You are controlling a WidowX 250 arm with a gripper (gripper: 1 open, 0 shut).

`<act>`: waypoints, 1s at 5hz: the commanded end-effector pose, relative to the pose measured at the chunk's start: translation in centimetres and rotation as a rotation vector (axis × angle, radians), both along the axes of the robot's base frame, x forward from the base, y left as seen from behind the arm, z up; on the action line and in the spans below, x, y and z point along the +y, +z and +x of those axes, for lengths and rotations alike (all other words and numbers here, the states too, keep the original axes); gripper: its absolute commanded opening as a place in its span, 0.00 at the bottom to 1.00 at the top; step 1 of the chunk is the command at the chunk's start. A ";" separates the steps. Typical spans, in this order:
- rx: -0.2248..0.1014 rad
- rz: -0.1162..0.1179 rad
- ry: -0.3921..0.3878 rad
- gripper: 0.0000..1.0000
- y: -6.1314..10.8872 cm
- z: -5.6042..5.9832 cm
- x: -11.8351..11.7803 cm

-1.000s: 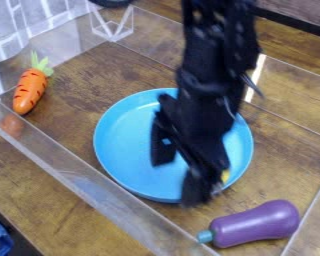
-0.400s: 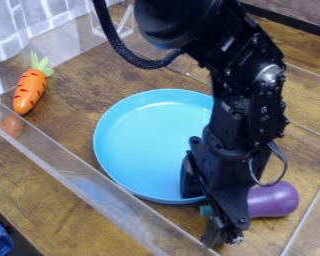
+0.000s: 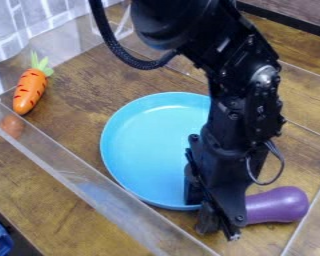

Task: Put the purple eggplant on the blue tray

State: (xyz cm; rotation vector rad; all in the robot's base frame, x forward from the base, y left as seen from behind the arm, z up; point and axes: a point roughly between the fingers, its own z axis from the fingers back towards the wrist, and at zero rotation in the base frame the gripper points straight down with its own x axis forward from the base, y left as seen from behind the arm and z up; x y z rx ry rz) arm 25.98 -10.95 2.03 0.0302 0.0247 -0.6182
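Note:
The purple eggplant (image 3: 278,205) lies on the wooden table just right of the blue tray (image 3: 147,150), near the front right. Only its fat rounded end shows. Its stem end is hidden behind my black gripper (image 3: 219,212), which points straight down and sits low over that end, right at the tray's near-right rim. The dark fingers (image 3: 231,222) blend into the gripper body, so how wide the jaws stand does not show. The tray holds nothing.
An orange carrot (image 3: 29,88) with a green top lies at the far left. A clear plastic wall (image 3: 83,180) runs along the front left edge of the table. My arm's bulk (image 3: 210,50) rises over the tray's back right.
My gripper has moved from above the tray down and to the right onto the eggplant's stem end. The eggplant now lies slightly further right.

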 end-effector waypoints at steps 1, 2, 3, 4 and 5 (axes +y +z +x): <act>0.002 -0.018 -0.031 0.00 -0.1 -0.8 -1.0; 0.002 -0.026 -0.041 0.00 -0.2 -1.0 -1.2; 0.003 -0.034 -0.051 0.00 -0.3 -1.3 -1.4; 0.005 -0.041 -0.060 0.00 -0.4 -1.6 -1.5; 0.006 -0.049 -0.070 0.00 -0.4 -1.8 -1.7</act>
